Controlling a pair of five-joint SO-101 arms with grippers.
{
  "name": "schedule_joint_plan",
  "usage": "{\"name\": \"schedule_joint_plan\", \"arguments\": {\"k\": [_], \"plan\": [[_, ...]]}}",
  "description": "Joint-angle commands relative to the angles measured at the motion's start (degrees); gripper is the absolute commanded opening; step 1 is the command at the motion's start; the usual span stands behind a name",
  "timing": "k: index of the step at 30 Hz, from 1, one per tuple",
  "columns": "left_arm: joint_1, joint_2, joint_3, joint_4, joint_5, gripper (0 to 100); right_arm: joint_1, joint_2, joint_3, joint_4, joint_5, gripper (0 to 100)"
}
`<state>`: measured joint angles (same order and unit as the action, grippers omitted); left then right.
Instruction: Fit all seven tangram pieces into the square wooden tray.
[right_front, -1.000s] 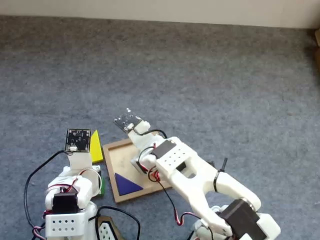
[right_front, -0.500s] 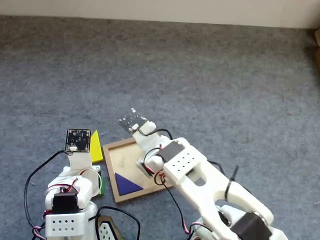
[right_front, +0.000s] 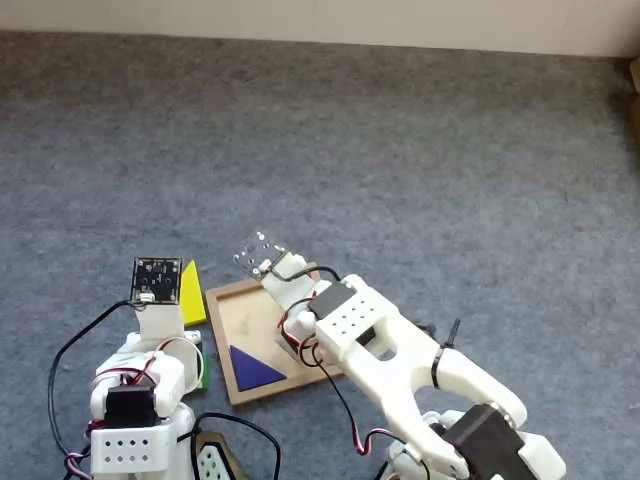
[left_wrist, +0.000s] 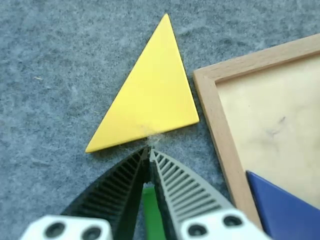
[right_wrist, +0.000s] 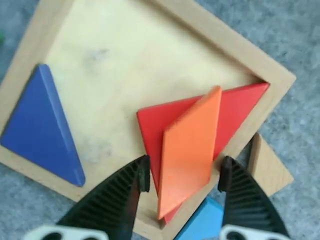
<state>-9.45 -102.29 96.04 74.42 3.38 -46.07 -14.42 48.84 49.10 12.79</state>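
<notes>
one change: right gripper (right_wrist: 184, 169), spread wide, pulled back over orange piece (right_wrist: 192, 142).

Both arms by the wooden tray (right_front: 220, 345) were white with black motor blocks. The left arm (right_front: 130, 420) had red and black cables and a black square board. The right arm (right_front: 400, 365) had rows of little holes. The left end effector (left_wrist: 149, 150) had one black ribbed finger and one pale one. The right end effector (right_wrist: 182, 172) had black fingers.
</notes>
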Motion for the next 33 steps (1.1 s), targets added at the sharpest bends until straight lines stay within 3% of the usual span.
{"name": "schedule_joint_plan", "arguments": {"k": [1, 8, 15, 22, 33], "plan": [[-0.7, -0.4, 1.2, 0.4, -0.5, 1, -0.9, -0.1, -0.5, 0.3, 0.9, 20.9], [-0.7, -0.4, 1.2, 0.4, -0.5, 1, -0.8, -0.2, -0.7, 0.5, 4.1, 7.5], [-0.7, -0.4, 1.2, 0.4, -0.5, 1, 1.3, -4.5, -0.5, 0.7, 4.7, 6.7], [-0.7, -0.4, 1.2, 0.4, -0.5, 1, 2.3, -17.5, -0.2, 8.0, 4.7, 6.7], [-0.7, -0.4, 1.2, 0.4, -0.5, 1, 17.5, -19.9, 0.7, 11.6, 6.6, 6.7]]}}
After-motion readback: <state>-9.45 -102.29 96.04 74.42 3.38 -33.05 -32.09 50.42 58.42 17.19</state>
